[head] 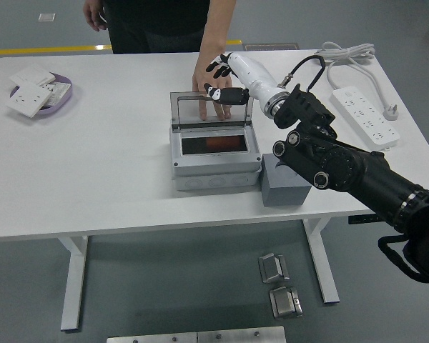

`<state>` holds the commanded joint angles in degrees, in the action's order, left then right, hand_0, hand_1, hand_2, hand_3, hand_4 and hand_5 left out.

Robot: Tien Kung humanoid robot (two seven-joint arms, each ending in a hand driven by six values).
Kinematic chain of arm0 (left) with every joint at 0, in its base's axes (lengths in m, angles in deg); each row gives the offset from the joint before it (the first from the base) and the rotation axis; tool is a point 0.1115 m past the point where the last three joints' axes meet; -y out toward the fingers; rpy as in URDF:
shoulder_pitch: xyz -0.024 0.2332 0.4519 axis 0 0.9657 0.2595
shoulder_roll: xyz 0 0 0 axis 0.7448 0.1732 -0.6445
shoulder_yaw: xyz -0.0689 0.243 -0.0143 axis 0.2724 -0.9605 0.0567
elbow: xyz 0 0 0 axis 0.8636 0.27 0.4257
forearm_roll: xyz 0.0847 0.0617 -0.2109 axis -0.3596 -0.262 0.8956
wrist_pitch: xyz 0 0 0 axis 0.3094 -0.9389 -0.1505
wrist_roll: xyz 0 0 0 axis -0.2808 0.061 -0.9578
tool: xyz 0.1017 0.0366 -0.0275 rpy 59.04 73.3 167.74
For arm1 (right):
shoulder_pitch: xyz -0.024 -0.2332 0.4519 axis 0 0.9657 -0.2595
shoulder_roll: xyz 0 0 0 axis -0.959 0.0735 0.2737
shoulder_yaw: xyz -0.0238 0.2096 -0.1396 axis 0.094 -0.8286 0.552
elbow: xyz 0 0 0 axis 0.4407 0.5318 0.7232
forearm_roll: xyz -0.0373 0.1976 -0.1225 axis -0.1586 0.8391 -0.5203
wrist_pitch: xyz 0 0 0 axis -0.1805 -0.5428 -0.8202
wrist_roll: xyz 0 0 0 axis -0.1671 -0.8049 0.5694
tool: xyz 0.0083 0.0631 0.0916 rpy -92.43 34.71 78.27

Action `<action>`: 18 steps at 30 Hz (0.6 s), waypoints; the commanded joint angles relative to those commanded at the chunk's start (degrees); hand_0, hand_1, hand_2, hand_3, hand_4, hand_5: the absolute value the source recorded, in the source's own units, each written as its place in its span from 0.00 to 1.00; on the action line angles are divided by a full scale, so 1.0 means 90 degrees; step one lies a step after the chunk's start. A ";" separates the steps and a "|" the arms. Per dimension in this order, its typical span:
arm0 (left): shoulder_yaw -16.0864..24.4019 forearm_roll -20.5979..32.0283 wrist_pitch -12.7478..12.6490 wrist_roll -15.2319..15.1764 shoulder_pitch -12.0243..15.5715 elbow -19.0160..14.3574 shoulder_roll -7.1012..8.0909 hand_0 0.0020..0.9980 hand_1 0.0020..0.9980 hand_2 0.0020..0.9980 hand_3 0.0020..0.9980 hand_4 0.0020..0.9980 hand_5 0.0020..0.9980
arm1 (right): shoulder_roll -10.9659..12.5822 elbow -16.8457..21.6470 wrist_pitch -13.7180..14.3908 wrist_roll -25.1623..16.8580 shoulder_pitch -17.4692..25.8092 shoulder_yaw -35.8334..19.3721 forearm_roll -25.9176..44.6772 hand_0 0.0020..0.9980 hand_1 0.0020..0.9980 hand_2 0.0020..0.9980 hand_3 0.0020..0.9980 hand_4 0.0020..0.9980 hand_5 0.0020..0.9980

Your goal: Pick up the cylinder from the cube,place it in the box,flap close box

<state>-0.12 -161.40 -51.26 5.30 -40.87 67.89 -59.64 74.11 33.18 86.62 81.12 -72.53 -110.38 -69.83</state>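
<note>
Head view: one box (pixel 214 156), one cylinder (pixel 216 143) inside, one cube (pixel 284 184).

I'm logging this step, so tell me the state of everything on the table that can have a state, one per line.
box: lid up, still open
lid: clear, standing upright at the box's back edge
cylinder: orange, lying inside the box
cube: grey, nothing on top
right hand: open, fingers at the lid's top edge
person's hand: fingers pointing down behind the lid
power strip: lying flat, cable coiled behind it
</note>
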 joint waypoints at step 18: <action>0.0045 0.0007 -0.0019 -0.0011 0.0036 0.0000 -0.0049 0.60 0.62 0.60 0.61 0.68 0.30 | 0.0698 0.1394 0.0237 -0.0052 0.0476 0.0566 0.0055 0.70 0.63 0.61 0.68 0.64 0.33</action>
<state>0.29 -161.34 -51.43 5.20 -40.55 67.89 -60.08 80.39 45.73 88.76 80.65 -68.25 -105.29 -69.33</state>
